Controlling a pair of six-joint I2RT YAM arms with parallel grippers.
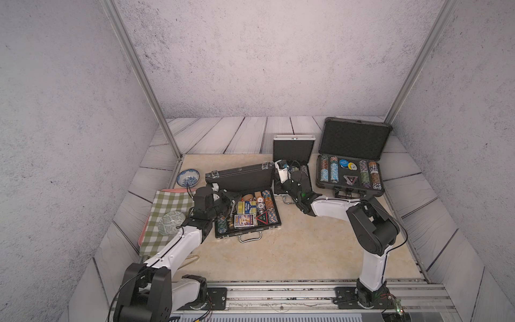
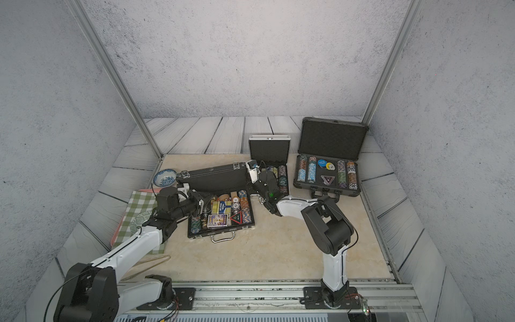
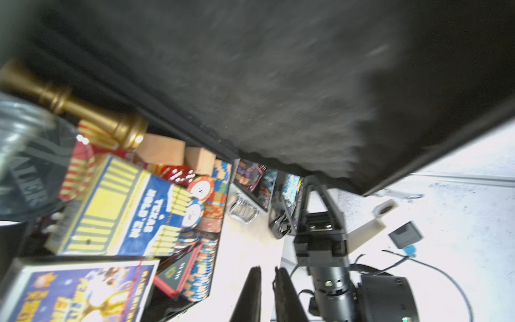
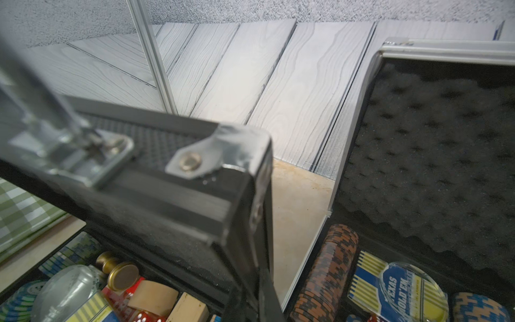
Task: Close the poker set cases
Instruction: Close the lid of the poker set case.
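Note:
The black flat case (image 1: 239,178) sits left of centre with its lid half lowered over chips, card decks and dice. My left gripper (image 1: 231,202) (image 3: 267,269) reaches under that lid above the contents, fingers nearly together with nothing between them. My right gripper (image 1: 275,180) (image 4: 255,301) is shut and rests against the lid's right end corner. Behind it the silver case (image 1: 294,150) stands open with its lid upright. At the right the larger dark-grey case (image 1: 354,142) is open too, foam lid upright over rows of chips.
A blue-and-white bowl (image 1: 188,177) sits behind the black case on the left. A green checked cloth (image 1: 164,206) on a pink tray carries a patterned plate (image 1: 171,221) under my left arm. Grey walls close in three sides; a metal rail (image 1: 278,295) runs along the front.

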